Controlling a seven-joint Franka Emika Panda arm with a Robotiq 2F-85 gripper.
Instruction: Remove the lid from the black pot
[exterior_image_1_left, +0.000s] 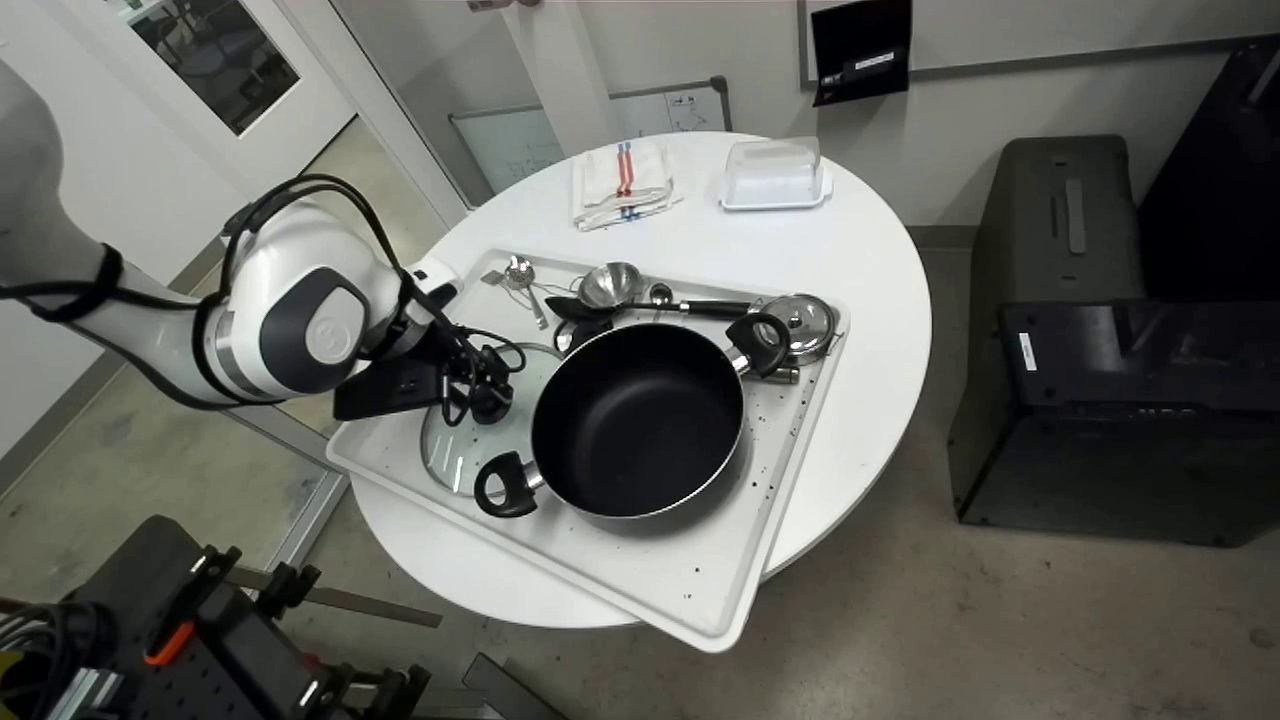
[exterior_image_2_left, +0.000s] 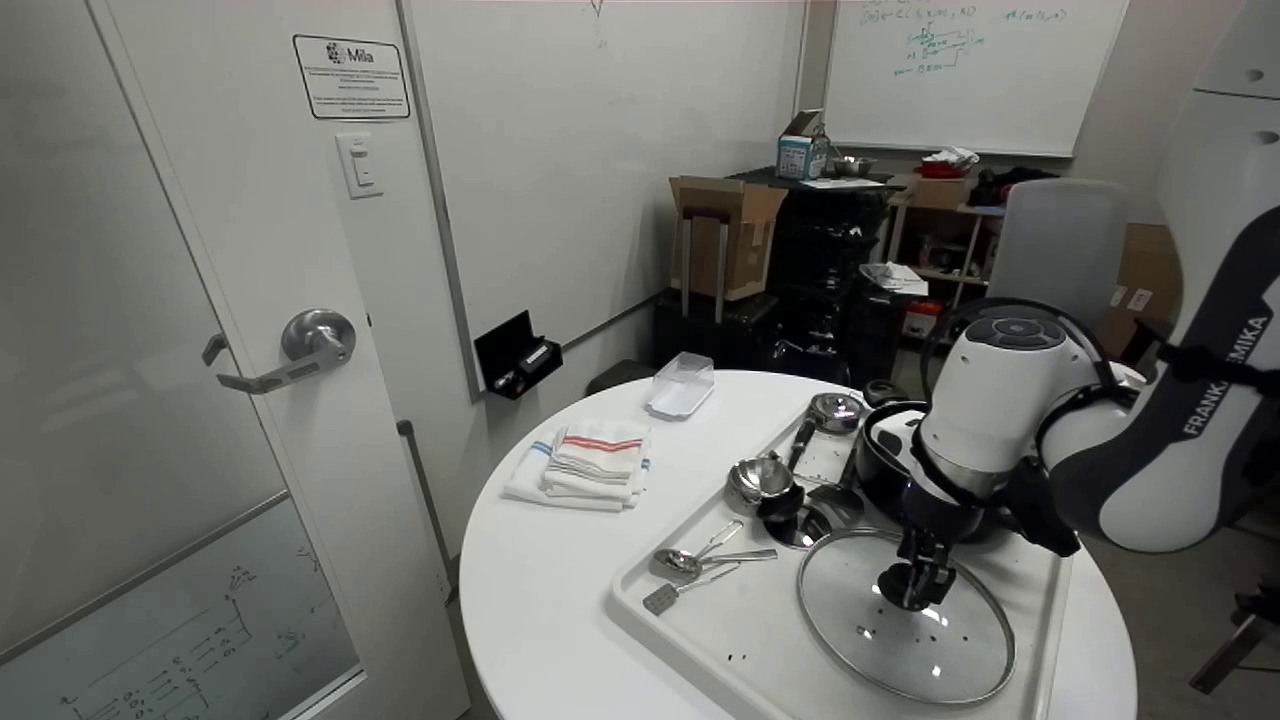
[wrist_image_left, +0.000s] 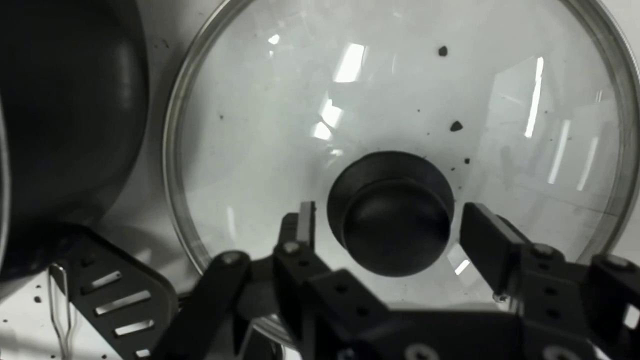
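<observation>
White tray (exterior_image_1_left: 660, 578): clear glass lid (wrist_image_left: 395, 125), silver-rimmed, glare-streaked, beside black pot (exterior_image_1_left: 640, 420); jaws spread, dark knob (wrist_image_left: 397, 227) between

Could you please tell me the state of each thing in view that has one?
Black pot: uncovered, looks empty.
Lid: off the pot, lying on the white tray, knob up.
Pincer: open, gaps showing either side of the knob.
White tray: scattered with dark specks.
Striped cloth: folded.
Small dish: clear cover on.
Cardboard box: top open.
</observation>
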